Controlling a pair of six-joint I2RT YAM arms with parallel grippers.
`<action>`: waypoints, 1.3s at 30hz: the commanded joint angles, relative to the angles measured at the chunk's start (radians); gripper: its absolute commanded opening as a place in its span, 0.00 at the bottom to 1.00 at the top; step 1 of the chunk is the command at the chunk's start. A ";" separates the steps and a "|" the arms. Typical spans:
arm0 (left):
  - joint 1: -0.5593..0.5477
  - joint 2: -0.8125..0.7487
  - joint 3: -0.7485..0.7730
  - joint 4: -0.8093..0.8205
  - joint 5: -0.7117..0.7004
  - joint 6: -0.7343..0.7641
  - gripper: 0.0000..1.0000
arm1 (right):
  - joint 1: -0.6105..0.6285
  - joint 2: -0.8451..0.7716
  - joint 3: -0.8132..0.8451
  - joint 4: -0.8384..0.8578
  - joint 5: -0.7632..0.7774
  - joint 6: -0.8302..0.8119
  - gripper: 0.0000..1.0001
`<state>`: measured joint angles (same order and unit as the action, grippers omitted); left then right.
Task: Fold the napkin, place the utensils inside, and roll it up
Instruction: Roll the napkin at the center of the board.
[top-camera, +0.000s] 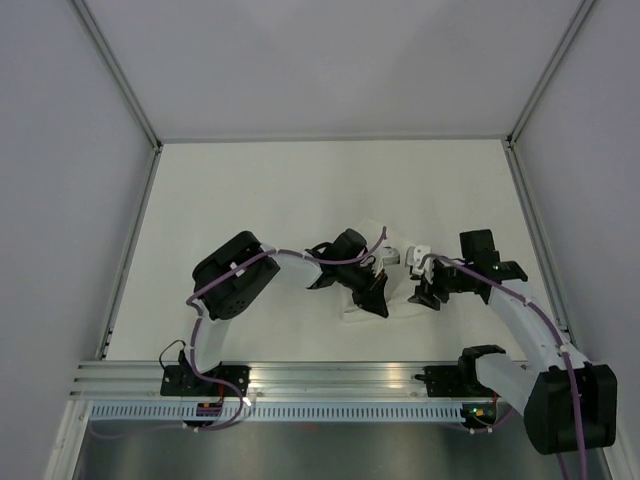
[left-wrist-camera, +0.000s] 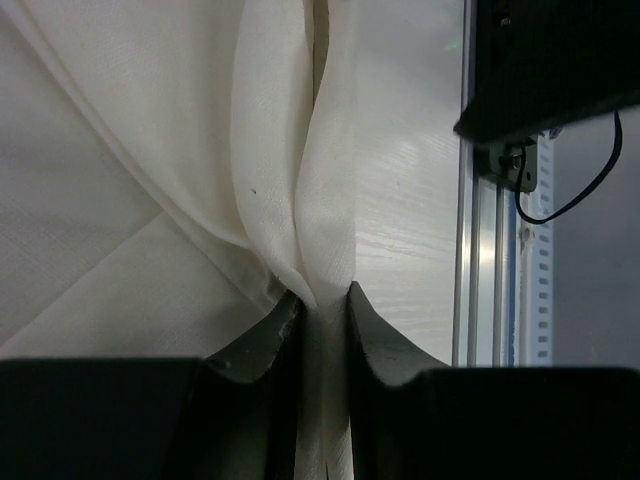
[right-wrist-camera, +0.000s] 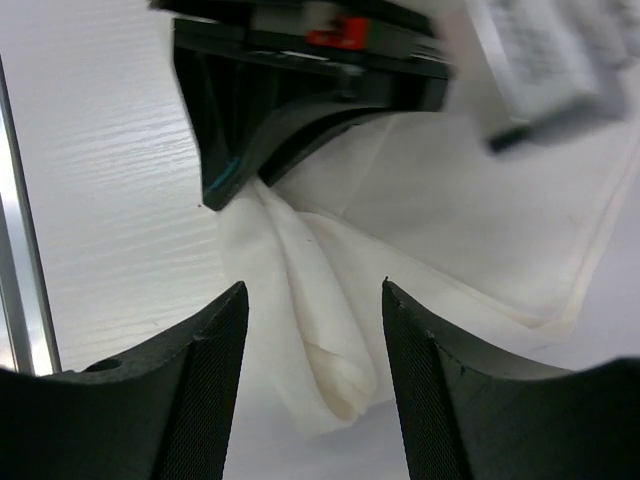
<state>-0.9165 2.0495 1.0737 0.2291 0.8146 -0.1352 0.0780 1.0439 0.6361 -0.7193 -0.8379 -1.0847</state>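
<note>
Noting left gripper clamping almost fully closed on a raised ridge of the large white, soft, lightly textured rectangular cloth napkin, with only the pinched fabric separating its dark fingers. Seeing that ridge running from the pinch toward 12 o'clock in the left wrist view, with flatter layers and a diagonal crease spreading toward 9 o'clock. Recording a silver aluminium rail standing at 3 o'clock of the pinch, beyond a strip of white wood-grain table.

Noting right gripper standing partly open and holding nothing, jaws straddling a bunched, doubled-over corner of the napkin. Not managing to tell whether its fingers are touching the cloth. Seeing the left gripper at 12 o'clock in the right wrist view, biting the same bunched fold.

Placing, from the top external view, the napkin as a crumpled heap toward 6 o'clock of the table centre, well apart from the far edge. Locating left gripper at the heap's 9 o'clock side and right gripper at its 3 o'clock side, the two near each other.
</note>
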 joint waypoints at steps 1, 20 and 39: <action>0.013 0.132 0.003 -0.258 -0.055 -0.014 0.02 | 0.104 -0.102 -0.117 0.139 0.078 0.000 0.62; 0.074 0.241 0.112 -0.356 0.031 -0.072 0.02 | 0.492 -0.070 -0.299 0.435 0.407 0.153 0.61; 0.128 0.111 0.088 -0.318 0.021 -0.144 0.32 | 0.568 0.079 -0.314 0.574 0.441 0.250 0.07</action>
<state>-0.8104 2.1670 1.2198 0.0051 1.0325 -0.2569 0.6472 1.0660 0.3092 -0.1036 -0.4068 -0.8658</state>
